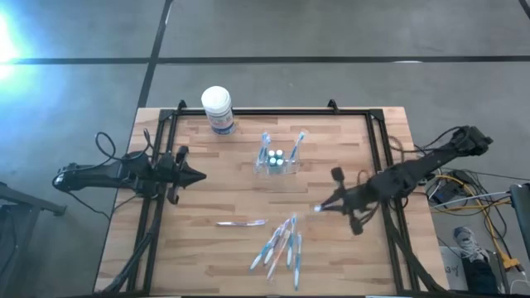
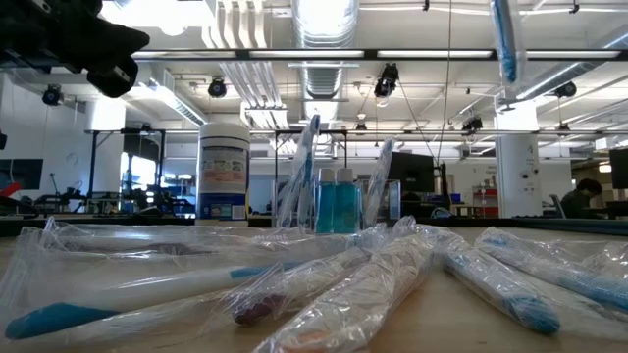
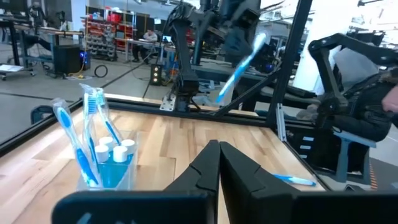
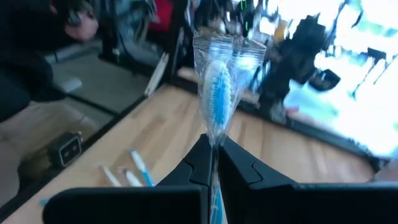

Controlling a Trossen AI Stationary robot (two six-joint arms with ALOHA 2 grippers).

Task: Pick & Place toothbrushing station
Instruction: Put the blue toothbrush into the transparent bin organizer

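Near the middle of the wooden table (image 1: 215, 248), slightly toward the far edge, stands the toothbrushing station (image 1: 275, 164), a clear plastic holder. Toothbrushes stand upright in it, along with four small bottles of blue liquid with white caps (image 3: 118, 149). From the low view the bottles (image 2: 334, 206) show between two leaning wrapped brushes. At the far edge, left of the station and well apart from it, sits a white cylindrical tub (image 1: 217, 109) with a blue label; print on the label is too small to read in any view. No brand or writing can be made out anywhere. On the near half of the table lies a loose cluster of wrapped toothbrushes (image 1: 280, 247), some of them blue, in clear film. One single toothbrush (image 1: 240, 222) lies apart, left of that cluster. The left gripper (image 1: 199, 175) hovers over the left part of the table, fingers pressed together with nothing between them, pointing toward the station. The right gripper (image 1: 321, 207) is over the right-centre of the table, between the station and the cluster, raised above the surface. Its fingers are clamped on a wrapped toothbrush (image 4: 216, 93), blue head inside crinkled clear film, standing up past the fingertips in the right wrist view. A person's dark sleeve (image 4: 37, 56) shows beyond the table.
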